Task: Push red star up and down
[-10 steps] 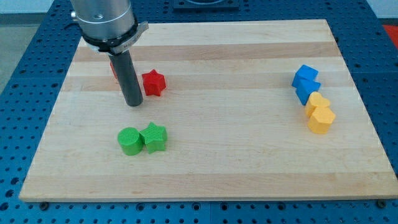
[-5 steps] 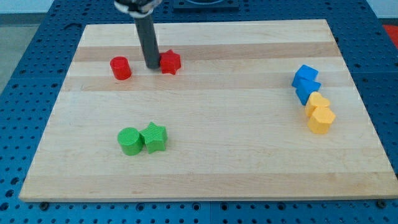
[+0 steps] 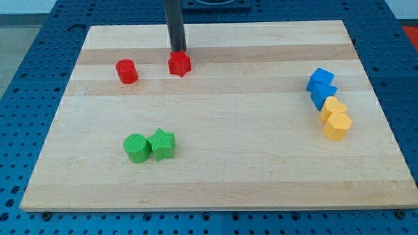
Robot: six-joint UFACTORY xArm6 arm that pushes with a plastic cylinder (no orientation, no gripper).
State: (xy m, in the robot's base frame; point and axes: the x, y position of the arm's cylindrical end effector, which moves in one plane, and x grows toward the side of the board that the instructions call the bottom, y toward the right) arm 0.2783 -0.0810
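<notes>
The red star [image 3: 179,64] lies on the wooden board [image 3: 215,170] near the view's top, left of centre. My tip [image 3: 177,49] is the lower end of a dark rod coming down from the view's top edge. It stands just above the red star's top side, touching it or nearly so. A red cylinder [image 3: 127,71] sits to the star's left, apart from it.
A green cylinder [image 3: 136,148] and a green star [image 3: 162,144] touch each other at lower left. At the right, two blue blocks [image 3: 321,87] and two yellow blocks [image 3: 336,119] form a tight cluster. A blue pegboard surrounds the board.
The rod moved up and to the right, from the star's left side to just above it. The red star went up the board earlier and has stayed put since.
</notes>
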